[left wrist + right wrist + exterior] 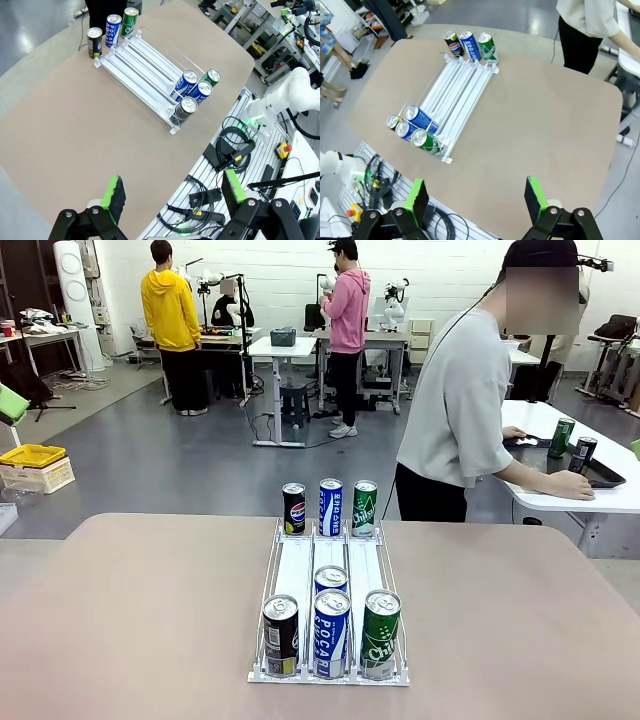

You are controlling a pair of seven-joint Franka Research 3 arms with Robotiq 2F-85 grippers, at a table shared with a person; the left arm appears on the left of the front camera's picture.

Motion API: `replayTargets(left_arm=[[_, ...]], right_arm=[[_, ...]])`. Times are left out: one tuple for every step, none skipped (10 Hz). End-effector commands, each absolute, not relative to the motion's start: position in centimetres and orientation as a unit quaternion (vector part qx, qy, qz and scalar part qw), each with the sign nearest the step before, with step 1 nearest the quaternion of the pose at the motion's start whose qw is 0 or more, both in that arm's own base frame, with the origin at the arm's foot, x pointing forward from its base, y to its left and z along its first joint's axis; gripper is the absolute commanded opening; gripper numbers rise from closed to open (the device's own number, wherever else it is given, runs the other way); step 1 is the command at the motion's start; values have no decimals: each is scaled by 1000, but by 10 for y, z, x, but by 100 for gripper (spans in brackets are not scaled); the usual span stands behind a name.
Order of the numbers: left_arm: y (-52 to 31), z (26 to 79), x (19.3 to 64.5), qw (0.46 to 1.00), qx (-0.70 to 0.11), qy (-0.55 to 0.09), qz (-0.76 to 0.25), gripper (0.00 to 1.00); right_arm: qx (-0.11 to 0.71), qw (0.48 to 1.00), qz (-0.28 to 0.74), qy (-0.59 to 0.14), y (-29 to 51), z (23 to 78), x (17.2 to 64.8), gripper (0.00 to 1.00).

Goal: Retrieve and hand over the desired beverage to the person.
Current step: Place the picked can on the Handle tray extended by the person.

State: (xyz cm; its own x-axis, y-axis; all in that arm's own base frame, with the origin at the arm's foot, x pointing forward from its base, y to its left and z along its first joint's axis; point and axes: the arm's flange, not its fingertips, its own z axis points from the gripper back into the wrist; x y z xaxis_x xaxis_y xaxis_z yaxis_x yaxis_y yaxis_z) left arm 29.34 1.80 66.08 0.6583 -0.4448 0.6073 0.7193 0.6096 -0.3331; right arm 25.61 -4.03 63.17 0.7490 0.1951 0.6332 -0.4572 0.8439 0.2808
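Both my fingers spread wide, left (172, 197) and right (476, 200), nothing held. Person (462, 410) beyond bench (120, 620), turned toward side table. Rack (330, 565): Pocari can (331, 633) readable, black can (281, 635) label unclear.

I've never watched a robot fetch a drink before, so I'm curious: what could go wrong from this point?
1. The cans at the near end of the rack stand packed together, the blue can close to its neighbours, so open jaws reaching for one might knock another.
2. The person faces a side table, turned away, so a handover might not be noticed.
3. The three cans at the far end stand near the table edge and could topple off.
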Motion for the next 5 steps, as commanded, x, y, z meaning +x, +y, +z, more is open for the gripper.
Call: replayTargets(left_arm=[[19,661,292,859,-291,-242,-344,100],[19,661,292,859,-291,-242,-344,100],[19,661,292,859,-291,-242,-344,100],[19,661,292,859,-291,-242,-344,100],[19,661,292,859,-291,-242,-344,100]], right_arm=[[219,907,183,-311,-40,628,257,100],[219,907,183,-311,-40,628,257,100],[219,907,183,-311,-40,628,257,100],[219,907,183,-311,-40,628,257,100],[219,907,183,-311,-40,628,257,100]])
